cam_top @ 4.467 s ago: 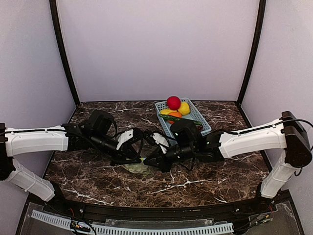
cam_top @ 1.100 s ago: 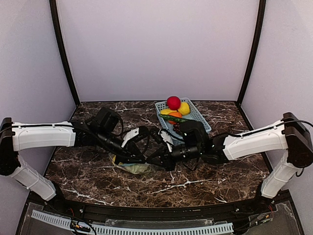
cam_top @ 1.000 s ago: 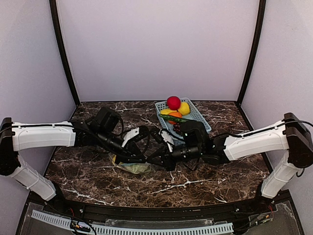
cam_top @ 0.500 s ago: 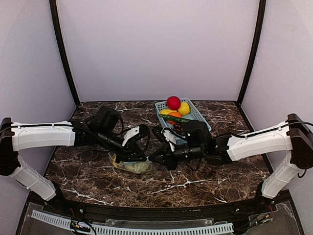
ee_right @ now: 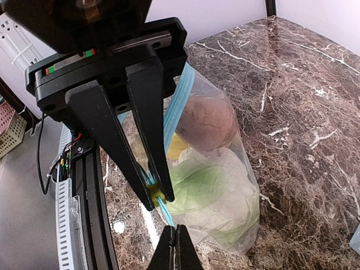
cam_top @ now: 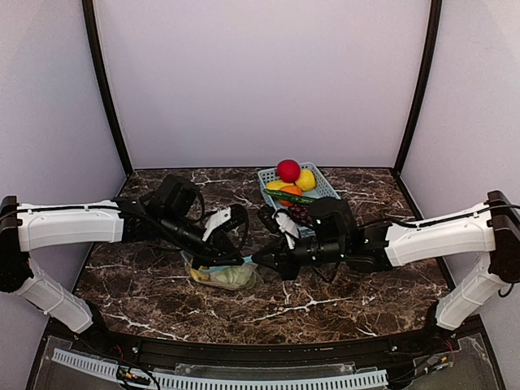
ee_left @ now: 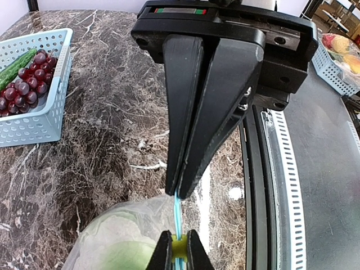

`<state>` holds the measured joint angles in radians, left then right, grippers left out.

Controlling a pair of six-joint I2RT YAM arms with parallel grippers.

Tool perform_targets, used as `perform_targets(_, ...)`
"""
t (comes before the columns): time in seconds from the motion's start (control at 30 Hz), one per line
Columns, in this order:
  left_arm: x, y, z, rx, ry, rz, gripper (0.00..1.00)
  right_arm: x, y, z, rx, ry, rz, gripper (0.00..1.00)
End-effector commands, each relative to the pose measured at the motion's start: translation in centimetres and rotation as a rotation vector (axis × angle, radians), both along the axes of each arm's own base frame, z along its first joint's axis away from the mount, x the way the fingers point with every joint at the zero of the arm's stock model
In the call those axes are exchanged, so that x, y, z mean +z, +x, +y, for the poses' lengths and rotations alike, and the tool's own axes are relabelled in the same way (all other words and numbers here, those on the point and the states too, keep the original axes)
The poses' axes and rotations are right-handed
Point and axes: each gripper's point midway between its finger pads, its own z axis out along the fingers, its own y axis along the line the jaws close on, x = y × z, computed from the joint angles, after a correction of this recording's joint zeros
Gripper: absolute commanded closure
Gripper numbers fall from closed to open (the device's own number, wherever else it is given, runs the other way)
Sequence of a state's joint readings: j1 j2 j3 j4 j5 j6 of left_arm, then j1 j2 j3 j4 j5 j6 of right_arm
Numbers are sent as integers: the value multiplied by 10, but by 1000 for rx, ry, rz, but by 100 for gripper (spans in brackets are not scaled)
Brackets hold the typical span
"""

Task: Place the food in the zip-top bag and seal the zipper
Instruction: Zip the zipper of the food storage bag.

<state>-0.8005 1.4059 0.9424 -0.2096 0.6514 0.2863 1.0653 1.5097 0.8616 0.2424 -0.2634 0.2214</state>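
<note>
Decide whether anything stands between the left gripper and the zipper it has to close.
Nothing visible does. The left gripper is shut on the yellow slider of the zipper. The right gripper pinches the same blue strip close by, and only bare strip shows between them.

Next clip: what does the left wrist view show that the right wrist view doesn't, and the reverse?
Only the left wrist view shows the light-blue basket holding dark grapes, and the right gripper head-on, shut on the zipper. Only the right wrist view shows a brownish rounded piece inside the bag, and the left gripper head-on, shut on the yellow slider. Both show the bag, green food inside it, the zipper, the slider and the marble table.
</note>
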Motion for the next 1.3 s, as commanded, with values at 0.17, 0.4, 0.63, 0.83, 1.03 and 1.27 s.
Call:
perform_targets(0.17, 0, -8, 12, -1, 38, 14, 99, 6, 26, -28, -172, -55, -56, 100)
perform_targets(0.4, 1, -8, 13, 2, 40, 8, 99, 4, 39, -42, -248, -82, -61, 100)
perform_targets(0.63, 0, -8, 13, 2, 43, 7, 99, 3, 48, -56, -295, -106, -63, 100)
perform_targets(0.83, 0, -8, 13, 3, 45, 5, 99, 4, 56, -70, -355, -126, -83, 100)
perform_targets(1.03, -1, -8, 14, 5, 48, 7, 99, 5, 62, -80, -399, -143, -94, 100)
perform_targets(1.27, -1, -8, 14, 3, 49, 7, 99, 2, 74, -94, -469, -169, -81, 100)
